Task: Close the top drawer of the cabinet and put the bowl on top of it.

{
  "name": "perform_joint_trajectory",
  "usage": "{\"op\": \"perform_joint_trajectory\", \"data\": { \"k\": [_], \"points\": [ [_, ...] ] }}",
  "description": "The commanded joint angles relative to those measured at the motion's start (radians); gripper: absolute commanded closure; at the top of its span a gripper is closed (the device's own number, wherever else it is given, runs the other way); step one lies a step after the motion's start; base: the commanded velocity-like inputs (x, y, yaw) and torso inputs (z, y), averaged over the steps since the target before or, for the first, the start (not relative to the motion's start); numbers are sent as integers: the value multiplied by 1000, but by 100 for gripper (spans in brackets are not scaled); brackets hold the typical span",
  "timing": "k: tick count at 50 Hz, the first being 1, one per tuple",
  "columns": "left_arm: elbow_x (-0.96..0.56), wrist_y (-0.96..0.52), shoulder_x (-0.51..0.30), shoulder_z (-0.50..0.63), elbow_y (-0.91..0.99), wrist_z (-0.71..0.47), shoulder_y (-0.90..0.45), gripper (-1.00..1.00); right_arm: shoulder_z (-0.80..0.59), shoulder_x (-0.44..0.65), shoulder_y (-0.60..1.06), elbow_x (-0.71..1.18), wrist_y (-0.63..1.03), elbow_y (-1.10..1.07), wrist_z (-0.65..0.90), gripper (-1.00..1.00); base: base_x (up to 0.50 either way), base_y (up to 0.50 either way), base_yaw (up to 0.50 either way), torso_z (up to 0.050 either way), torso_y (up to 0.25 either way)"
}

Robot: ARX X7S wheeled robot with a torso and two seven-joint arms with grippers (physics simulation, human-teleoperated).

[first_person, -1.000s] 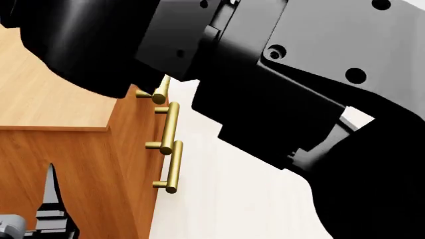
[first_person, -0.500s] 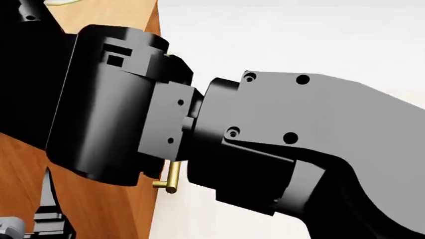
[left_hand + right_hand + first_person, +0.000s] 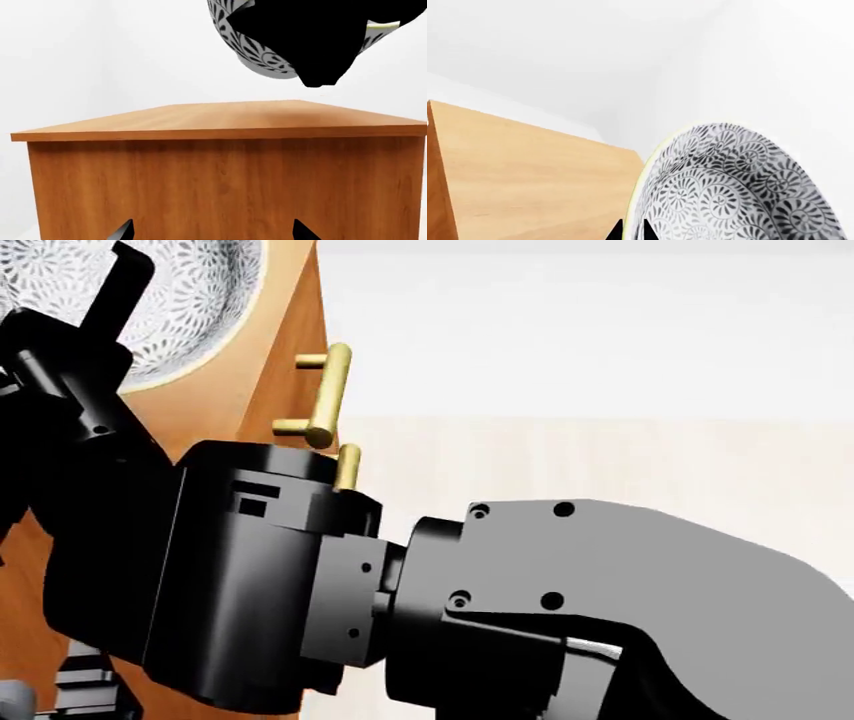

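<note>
The patterned bowl (image 3: pixel 734 190) hangs tilted over the cabinet's flat wooden top (image 3: pixel 527 175). My right gripper (image 3: pixel 634 232) is shut on its pale rim, one fingertip inside and one outside. In the left wrist view the bowl (image 3: pixel 260 55) is clearly above the cabinet (image 3: pixel 220 185), not touching it. In the head view the bowl (image 3: pixel 187 300) is at the top left, with a black finger (image 3: pixel 123 280) over it. The top drawer's brass handle (image 3: pixel 327 390) lines up with the handle below it (image 3: pixel 347 465). My left gripper (image 3: pixel 212 236) is open, facing the cabinet's side.
My right arm (image 3: pixel 534 610) fills the lower half of the head view and hides most of the cabinet's front. Pale floor (image 3: pixel 601 450) lies in front of the cabinet. White walls (image 3: pixel 560 50) stand behind it.
The right arm has dropped lower in the head view. The bowl has come into sight over the cabinet top, and the upper handles show again.
</note>
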Motion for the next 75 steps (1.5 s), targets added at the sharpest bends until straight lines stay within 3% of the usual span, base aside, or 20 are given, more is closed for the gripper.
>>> {"op": "perform_joint_trajectory", "data": {
  "k": [1,30,31,41,56,68,75],
  "points": [
    [-5,8,-1,-5,0,-3,4,-100,6,0,-48,-66,22,-3,-11,100,0,0,0,0,0],
    [-5,3,-6,-1,14,-15,6,-100,7,0,-63,-71,65,-3,-35,100,0,0,0,0,1],
    [-6,2,-6,-2,14,-15,5,-100,7,0,-60,-71,68,-3,-31,-100,0,0,0,0,0],
    [-7,-5,-9,0,28,-20,5,-100,7,0,25,-8,70,2,17,-100,0,0,0,0,0],
    [-13,-1,-18,-5,40,-20,10,-100,30,6,344,158,8,93,52,-100,0,0,0,0,0],
    [-9,-17,-16,9,42,-24,-5,-100,118,198,583,194,111,-17,63,-100,0,0,0,0,0],
    [-13,-20,-16,9,44,-24,-9,-100,305,351,642,59,383,-116,8,-100,0,0,0,0,0]
  ]
}}
